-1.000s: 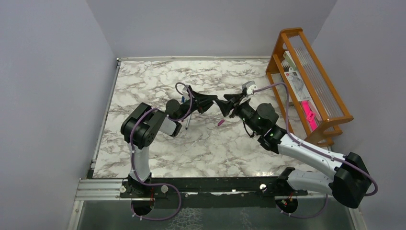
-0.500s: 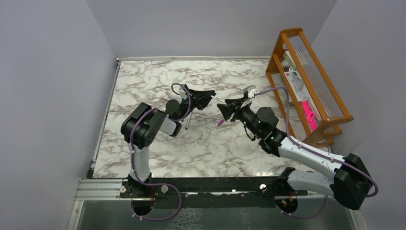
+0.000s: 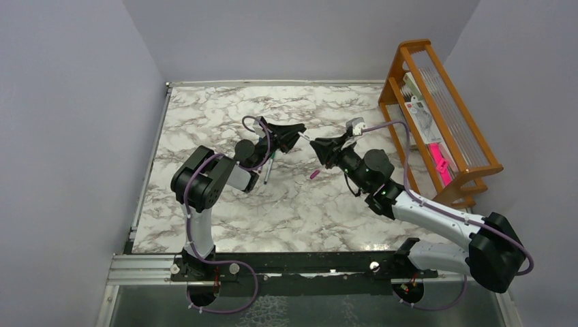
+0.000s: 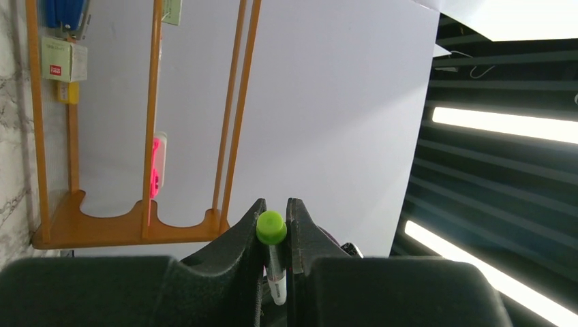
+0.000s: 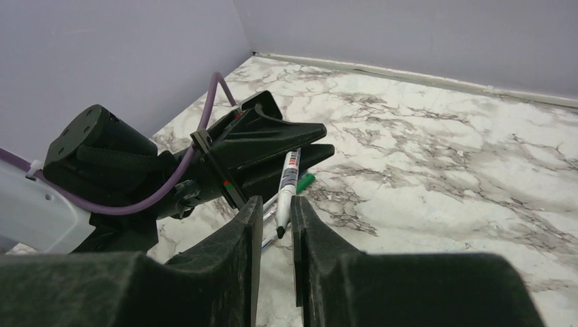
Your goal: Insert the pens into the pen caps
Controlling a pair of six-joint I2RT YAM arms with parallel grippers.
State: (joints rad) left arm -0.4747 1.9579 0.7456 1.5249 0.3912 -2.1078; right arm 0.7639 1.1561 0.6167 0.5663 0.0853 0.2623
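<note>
My left gripper (image 3: 298, 132) (image 4: 275, 204) is shut on a thin pen (image 3: 307, 138) with a round green end (image 4: 271, 227). The pen's white front and dark tip (image 5: 280, 231) stick out toward my right gripper (image 3: 316, 144) (image 5: 276, 204). That gripper's jaws stand a narrow way apart with the pen tip between the fingertips and a gap on the left side. On the marble lie a magenta pen cap (image 3: 314, 174), a green pen cap (image 5: 305, 182) and more pens (image 3: 267, 170) below the left gripper.
A wooden rack (image 3: 436, 116) (image 4: 146, 225) stands at the right edge of the marble table (image 3: 218, 116), holding packets and a bright pink object (image 3: 439, 163). Grey walls close in the left, back and right sides.
The right gripper's jaws have narrowed and it has lined up on the pen tip. The left gripper has lifted the pen slightly toward the back.
</note>
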